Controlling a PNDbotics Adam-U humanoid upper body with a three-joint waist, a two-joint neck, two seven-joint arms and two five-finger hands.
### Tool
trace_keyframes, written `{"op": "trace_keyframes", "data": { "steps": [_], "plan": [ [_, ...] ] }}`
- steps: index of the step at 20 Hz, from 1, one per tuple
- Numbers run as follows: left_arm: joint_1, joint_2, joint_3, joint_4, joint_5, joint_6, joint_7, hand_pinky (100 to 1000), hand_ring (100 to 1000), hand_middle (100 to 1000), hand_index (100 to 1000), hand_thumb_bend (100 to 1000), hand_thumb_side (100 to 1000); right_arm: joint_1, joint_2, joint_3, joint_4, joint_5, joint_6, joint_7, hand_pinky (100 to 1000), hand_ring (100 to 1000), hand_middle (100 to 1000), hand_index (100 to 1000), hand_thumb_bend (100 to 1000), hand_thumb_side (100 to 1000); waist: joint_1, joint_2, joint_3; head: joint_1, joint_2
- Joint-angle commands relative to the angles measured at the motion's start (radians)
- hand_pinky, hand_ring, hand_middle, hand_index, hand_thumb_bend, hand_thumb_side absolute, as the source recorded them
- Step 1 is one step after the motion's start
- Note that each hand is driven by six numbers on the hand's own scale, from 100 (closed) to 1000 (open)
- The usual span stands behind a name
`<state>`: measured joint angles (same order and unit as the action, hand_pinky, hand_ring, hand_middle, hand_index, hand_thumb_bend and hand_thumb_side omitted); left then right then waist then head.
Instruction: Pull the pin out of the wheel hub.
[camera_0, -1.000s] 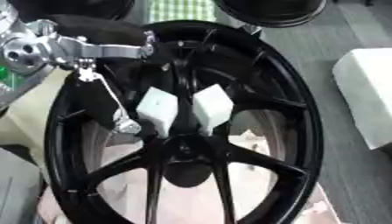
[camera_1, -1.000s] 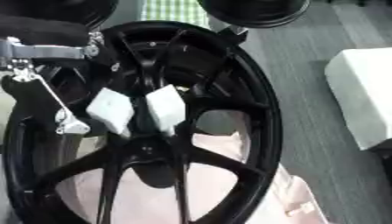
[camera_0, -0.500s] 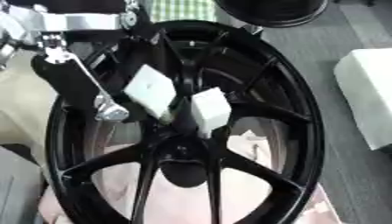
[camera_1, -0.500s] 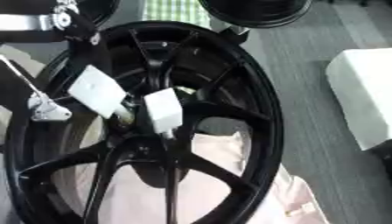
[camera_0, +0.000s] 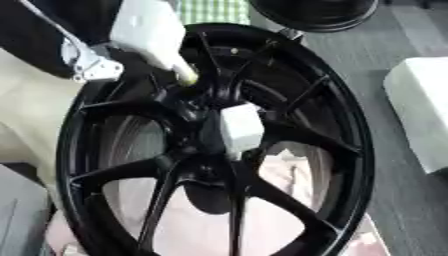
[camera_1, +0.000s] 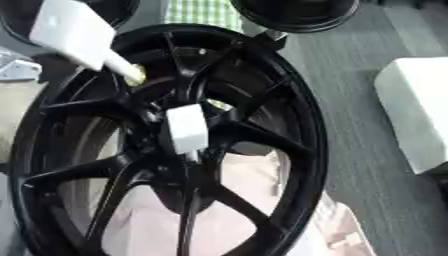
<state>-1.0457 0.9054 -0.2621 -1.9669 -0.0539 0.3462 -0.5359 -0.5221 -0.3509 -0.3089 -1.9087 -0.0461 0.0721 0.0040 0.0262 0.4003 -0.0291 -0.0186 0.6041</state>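
Note:
A large black spoked wheel (camera_0: 341, 150) fills both views, lying tilted over a pinkish cloth. One white block-headed pin (camera_0: 241, 127) sticks in the hub at the centre. A second white pin (camera_1: 74, 32) is up at the upper left, clear of the hub, with its yellowish tip (camera_1: 133, 75) pointing down toward the spokes. My left hand (camera_0: 52, 35), black with a silver part (camera_0: 87, 65), comes in from the upper left and holds this lifted pin; its fingers are mostly hidden behind the pin's white head. My right hand does not show.
Another black wheel (camera_0: 315, 12) lies at the top edge beside a green checked cloth (camera_0: 214, 10). A white box (camera_0: 420, 110) stands on the grey floor at the right. A beige surface (camera_0: 26, 115) lies left of the wheel.
The left white pin has come out of the hub and risen up and to the left with my left hand. The other pin has stayed in the hub. The view has hardly shifted.

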Motion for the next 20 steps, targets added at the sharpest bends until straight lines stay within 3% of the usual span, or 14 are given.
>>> {"op": "trace_keyframes", "data": {
  "steps": [1,6,12,15,17,20],
  "plan": [
    [0.008,0.047,0.102,0.035,0.019,0.011,0.056,489,362,280,336,266,100,-0.005,-0.028,-0.013,-0.026,0.000,0.000,-0.009,854,753,610,762,100,380,-0.005,-0.027,0.005,-0.005,-0.001],
    [0.081,0.102,0.234,0.106,0.069,0.007,0.138,482,357,276,336,230,100,0.000,-0.035,-0.020,-0.027,0.003,0.000,-0.017,854,753,610,762,100,380,-0.007,-0.025,0.019,-0.008,0.002],
    [0.236,0.157,0.397,0.189,0.132,-0.002,0.237,472,353,272,339,177,100,0.001,-0.039,-0.034,-0.031,0.004,0.002,-0.033,854,753,611,762,100,378,-0.012,-0.018,0.035,-0.019,-0.001],
    [0.313,0.149,0.474,0.246,0.120,-0.012,0.285,478,358,279,360,141,100,0.002,-0.040,-0.044,-0.034,0.004,0.004,-0.045,854,753,611,762,100,376,-0.018,-0.016,0.048,-0.038,-0.002],
    [0.364,0.134,0.525,0.273,0.105,-0.021,0.316,496,382,309,410,185,100,0.001,-0.041,-0.048,-0.037,0.004,0.005,-0.051,854,753,611,762,100,375,-0.019,-0.014,0.051,-0.047,-0.006],
    [0.441,0.095,0.602,0.299,0.075,-0.037,0.364,514,395,321,424,178,117,-0.001,-0.043,-0.049,-0.039,0.003,0.007,-0.054,854,753,611,762,100,375,-0.018,-0.012,0.051,-0.050,-0.011]
  ]
}}
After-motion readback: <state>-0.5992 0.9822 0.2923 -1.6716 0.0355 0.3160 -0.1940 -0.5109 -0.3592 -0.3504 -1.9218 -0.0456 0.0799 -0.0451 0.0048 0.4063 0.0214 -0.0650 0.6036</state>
